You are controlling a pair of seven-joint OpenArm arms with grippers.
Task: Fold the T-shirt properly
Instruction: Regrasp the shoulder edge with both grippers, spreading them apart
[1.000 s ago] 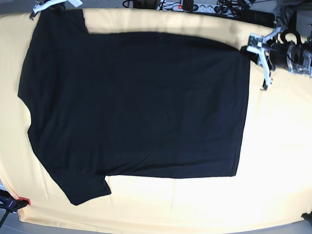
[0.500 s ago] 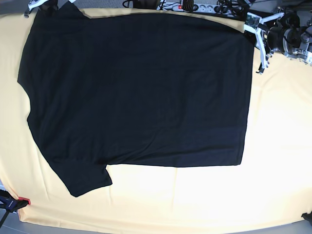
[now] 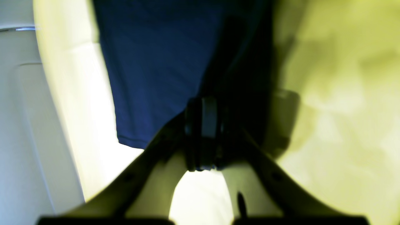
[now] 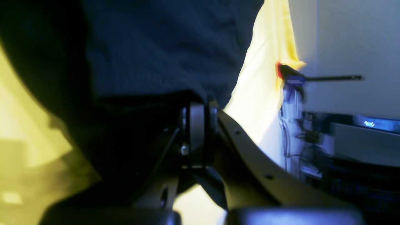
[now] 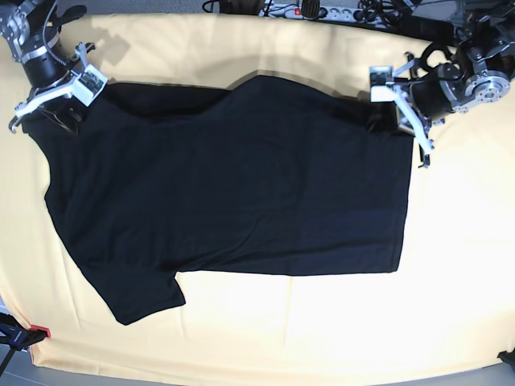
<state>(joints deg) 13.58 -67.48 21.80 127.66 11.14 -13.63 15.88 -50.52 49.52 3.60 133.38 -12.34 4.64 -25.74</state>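
The black T-shirt [image 5: 233, 185] covers the middle of the yellow tabletop [image 5: 338, 330], from about nine o'clock across to three. Bare cloth lies open along the whole six o'clock edge and down the three o'clock side. At twelve o'clock a bare strip runs between the two pincers, backed by cables and a power strip [image 5: 306, 10]. A red-tipped clamp [image 5: 24, 334] sits at the seven o'clock corner.

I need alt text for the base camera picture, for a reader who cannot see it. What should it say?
A black T-shirt lies spread on a yellow table cover, plain side up. Two robot arms each pinch its far edge: the left gripper on the picture's right, the right gripper on its left. One short sleeve points to the near left corner.
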